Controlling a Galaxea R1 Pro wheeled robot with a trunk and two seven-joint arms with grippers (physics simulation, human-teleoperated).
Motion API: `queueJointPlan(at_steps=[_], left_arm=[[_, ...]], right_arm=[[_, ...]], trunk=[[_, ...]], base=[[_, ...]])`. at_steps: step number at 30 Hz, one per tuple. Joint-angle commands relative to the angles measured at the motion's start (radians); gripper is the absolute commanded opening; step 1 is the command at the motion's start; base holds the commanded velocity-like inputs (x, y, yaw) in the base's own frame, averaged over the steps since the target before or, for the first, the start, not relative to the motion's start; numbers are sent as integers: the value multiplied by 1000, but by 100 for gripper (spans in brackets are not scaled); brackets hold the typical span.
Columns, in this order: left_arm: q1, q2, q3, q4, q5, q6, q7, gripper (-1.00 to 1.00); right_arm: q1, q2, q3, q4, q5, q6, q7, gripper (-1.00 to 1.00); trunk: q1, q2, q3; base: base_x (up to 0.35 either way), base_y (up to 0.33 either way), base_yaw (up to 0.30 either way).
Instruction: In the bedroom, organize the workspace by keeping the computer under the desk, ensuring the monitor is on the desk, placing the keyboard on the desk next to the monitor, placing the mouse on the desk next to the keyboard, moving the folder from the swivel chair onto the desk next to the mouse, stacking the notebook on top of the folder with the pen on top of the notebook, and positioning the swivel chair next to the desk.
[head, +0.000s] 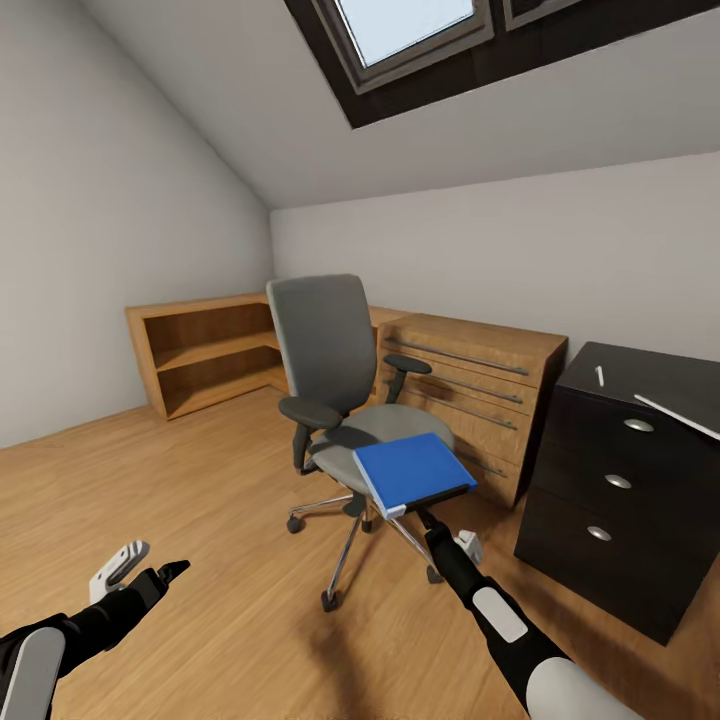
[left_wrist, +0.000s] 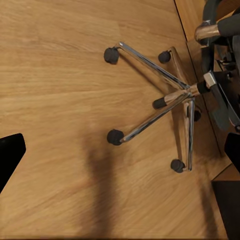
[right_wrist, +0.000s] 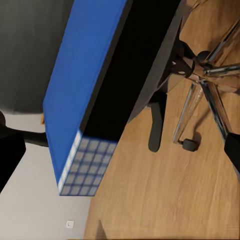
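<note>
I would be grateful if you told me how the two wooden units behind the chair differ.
The shelf unit by the left wall is open-fronted, with a bare shelf inside; the cabinet beside the black drawer unit is closed, its front crossed by long metal bar handles. The chair overlaps the cabinet in the head view and covers the right end of the shelf unit. Both are low, light wood and stand on the floor.
</note>
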Motion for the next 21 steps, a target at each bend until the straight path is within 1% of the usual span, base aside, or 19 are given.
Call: queueJointPlan(at_steps=[1, 10, 15, 21], left_arm=[[-1, 0, 1, -1, 10, 5, 7, 100], [-1, 0, -1, 1, 7, 1, 6, 100], [-1, 1, -2, 1, 6, 1, 7, 100], [-1, 1, -2, 1, 6, 1, 8, 100]], right_arm=[[-1, 0, 3, 0, -11, 4, 2, 100], [-1, 1, 5, 1, -10, 3, 0, 100], [-1, 1, 5, 1, -9, 3, -1, 100], [-1, 2, 6, 2, -9, 4, -1, 100]], trunk=[[0, 0, -1], [0, 0, -1], [0, 0, -1], [0, 0, -1]], base=[[0, 0, 0], [14, 0, 0], [185, 0, 0], [62, 0, 0]])
